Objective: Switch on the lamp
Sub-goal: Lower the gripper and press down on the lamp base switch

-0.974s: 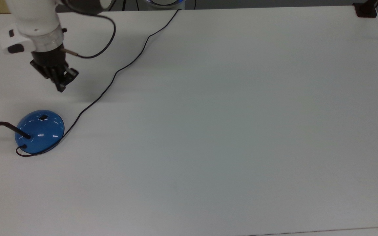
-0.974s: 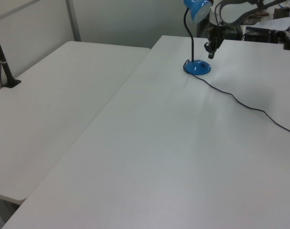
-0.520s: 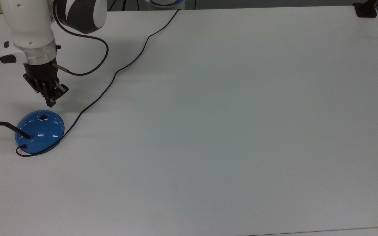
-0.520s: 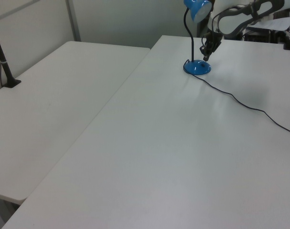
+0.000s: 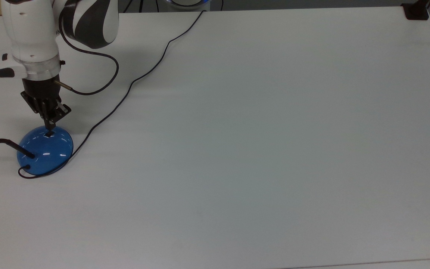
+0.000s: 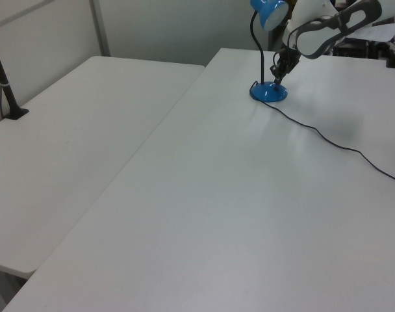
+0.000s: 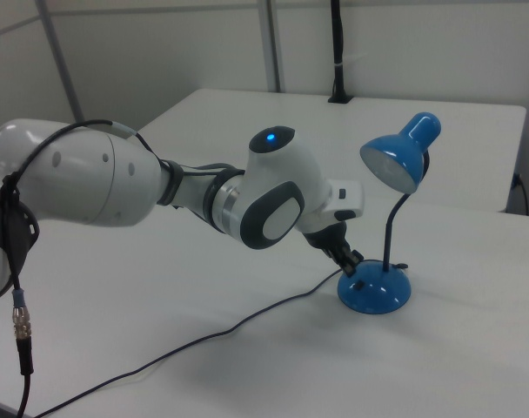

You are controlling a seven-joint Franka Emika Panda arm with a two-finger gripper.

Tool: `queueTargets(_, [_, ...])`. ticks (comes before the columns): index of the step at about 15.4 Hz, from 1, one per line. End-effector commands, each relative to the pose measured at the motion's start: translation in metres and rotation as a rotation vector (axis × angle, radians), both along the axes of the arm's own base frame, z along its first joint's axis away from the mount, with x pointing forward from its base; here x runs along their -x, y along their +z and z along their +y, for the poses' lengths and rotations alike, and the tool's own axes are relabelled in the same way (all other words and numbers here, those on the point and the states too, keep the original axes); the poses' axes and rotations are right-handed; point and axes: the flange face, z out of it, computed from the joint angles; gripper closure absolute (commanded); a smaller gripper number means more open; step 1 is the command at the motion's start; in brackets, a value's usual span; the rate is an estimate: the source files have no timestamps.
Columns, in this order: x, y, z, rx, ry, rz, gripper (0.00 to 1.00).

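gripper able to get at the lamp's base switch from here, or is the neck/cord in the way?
Probably yes. The gripper is already right at the switch atop the lamp base; the neck and cord sit off to the sides.

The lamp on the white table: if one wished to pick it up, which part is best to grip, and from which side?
Probably the thin black neck, just above the base. It is slim enough for a two-finger gripper, while the dome-shaped base is wide, glossy and rounded, so fingers would likely slip. Come in level from the right view's right, since the arm stands on the other side.
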Motion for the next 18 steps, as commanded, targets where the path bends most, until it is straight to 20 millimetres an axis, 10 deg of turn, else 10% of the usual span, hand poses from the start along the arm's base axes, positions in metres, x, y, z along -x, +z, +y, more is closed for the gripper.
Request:
queueTargets(1, [-0.003,-0.005,-0.007,0.032,0.041,-0.009,1.00])
queueTargets(18, [-0.006,-0.024,-0.013,0.053,0.057,-0.029,1.00])
